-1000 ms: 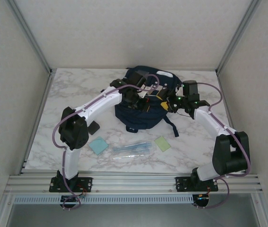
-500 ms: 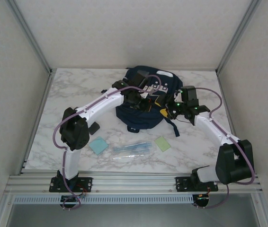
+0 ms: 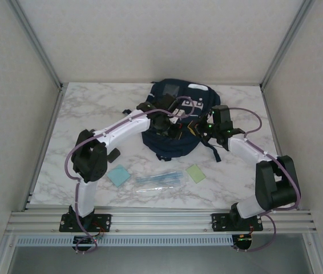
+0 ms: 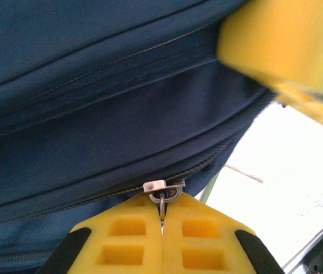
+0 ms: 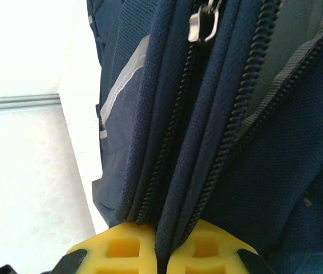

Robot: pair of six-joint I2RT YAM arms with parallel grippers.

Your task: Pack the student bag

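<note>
The student bag (image 3: 172, 147), dark navy with a grey patch, lies at the back middle of the marble table. My left gripper (image 3: 169, 124) is over the bag's middle and is shut on a metal zipper pull (image 4: 162, 193), which sits pinched between the yellow fingertips (image 4: 133, 234). My right gripper (image 3: 199, 129) presses in from the bag's right side. It is shut on a ridge of navy fabric (image 5: 207, 142) that runs between two zipper tracks. A second metal slider (image 5: 198, 25) sits higher on that seam. A blurred yellow finger (image 4: 281, 45) of the right gripper shows close by in the left wrist view.
In front of the bag lie a light blue square pad (image 3: 118, 175), a clear pouch of pens (image 3: 158, 180) and a pale green square pad (image 3: 196, 173). A small black object (image 3: 113, 154) rests beside the left arm. Walls enclose the table on three sides.
My right gripper has swung left onto the bag's side and gone from open to shut on the fabric. The left gripper has held its grip and shifted only slightly.
</note>
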